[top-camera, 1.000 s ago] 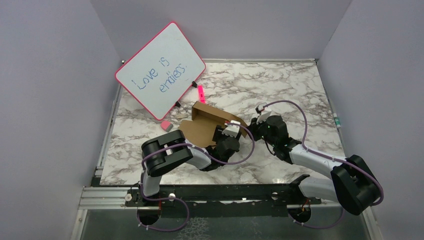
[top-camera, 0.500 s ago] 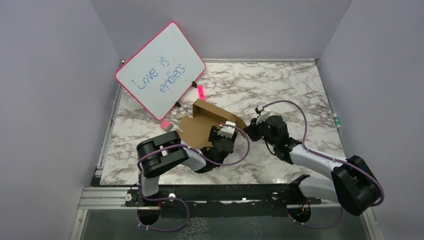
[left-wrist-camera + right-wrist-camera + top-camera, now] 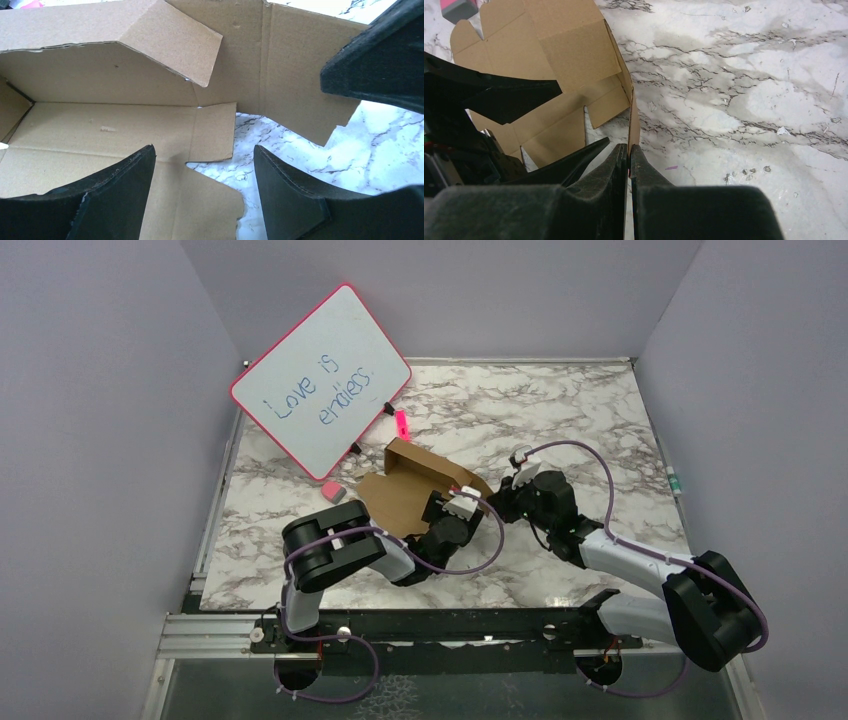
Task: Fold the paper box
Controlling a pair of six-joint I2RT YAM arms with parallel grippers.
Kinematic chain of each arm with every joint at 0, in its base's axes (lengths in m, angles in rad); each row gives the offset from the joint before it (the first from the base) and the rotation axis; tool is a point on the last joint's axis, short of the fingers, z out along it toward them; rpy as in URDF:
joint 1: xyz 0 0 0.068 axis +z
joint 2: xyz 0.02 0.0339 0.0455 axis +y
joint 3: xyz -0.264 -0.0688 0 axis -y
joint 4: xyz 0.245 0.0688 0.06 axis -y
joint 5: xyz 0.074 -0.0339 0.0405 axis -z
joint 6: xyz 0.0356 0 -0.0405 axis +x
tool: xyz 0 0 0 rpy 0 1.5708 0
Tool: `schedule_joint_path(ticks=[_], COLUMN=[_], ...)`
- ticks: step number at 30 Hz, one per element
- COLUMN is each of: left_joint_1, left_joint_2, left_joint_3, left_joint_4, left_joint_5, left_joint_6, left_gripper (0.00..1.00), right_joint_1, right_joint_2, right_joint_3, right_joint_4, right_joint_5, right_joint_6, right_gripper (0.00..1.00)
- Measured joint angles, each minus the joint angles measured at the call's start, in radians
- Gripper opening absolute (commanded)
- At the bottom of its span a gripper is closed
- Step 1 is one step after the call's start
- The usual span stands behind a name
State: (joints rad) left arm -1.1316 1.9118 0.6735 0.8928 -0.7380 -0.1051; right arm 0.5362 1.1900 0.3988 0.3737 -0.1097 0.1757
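Marbled white surface [image 3: 600, 420] is carrying the work, with plain grey walls closing it in on three sides. I am seeing the paper box [image 3: 405, 495] lying near the middle of the surface, only partly formed: its base panel is lying flat, its far wall is standing up, and several flaps are spreading outward. The left claw [image 3: 205, 195] is hanging wide open over the near flaps and is gripping nothing; one finger is sitting above cardboard, the other above bare marble. The right claw [image 3: 629, 150] is pinching an upright panel at the box's right end, its fingers pressing closed on the thin edge. A pink-framed whiteboard [image 3: 320, 380] is leaning at the far left, with a pink marker [image 3: 401, 423] lying beside it and an eraser [image 3: 333, 492] resting near the box's left edge.
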Motion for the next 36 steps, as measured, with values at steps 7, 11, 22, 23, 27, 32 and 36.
schedule_joint_path(ticks=[7, 11, 22, 23, 27, 32, 36], left_joint_1=[0.013, 0.019, 0.048, 0.054, 0.090, 0.129, 0.142], left_joint_2=[0.035, 0.037, 0.019, 0.008, -0.039, -0.052, -0.052], left_joint_3=[0.021, 0.032, 0.034, 0.027, -0.006, -0.029, -0.032], left_joint_4=[0.003, 0.003, 0.003, 0.002, 0.003, 0.000, -0.005], left_joint_5=[-0.023, -0.052, -0.080, -0.080, -0.060, -0.002, 0.033], left_joint_6=[0.041, 0.059, 0.061, 0.054, 0.008, -0.064, -0.098], left_gripper=[0.68, 0.65, 0.62, 0.62, 0.62, 0.62, 0.63], right_joint_1=[0.000, 0.000, 0.000, 0.000, 0.000, 0.000, 0.000], right_joint_2=[-0.001, -0.002, -0.005, -0.005, -0.006, -0.009, -0.014], right_joint_3=[0.000, 0.000, 0.000, 0.000, 0.000, -0.003, -0.012], right_joint_4=[0.000, 0.000, 0.000, 0.000, 0.000, 0.004, 0.012], right_joint_5=[-0.010, -0.011, -0.015, -0.016, -0.018, -0.031, -0.048], right_joint_6=[-0.002, -0.002, -0.003, -0.004, -0.004, -0.002, 0.001], right_gripper=[0.11, 0.11, 0.11, 0.11, 0.12, 0.14, 0.21])
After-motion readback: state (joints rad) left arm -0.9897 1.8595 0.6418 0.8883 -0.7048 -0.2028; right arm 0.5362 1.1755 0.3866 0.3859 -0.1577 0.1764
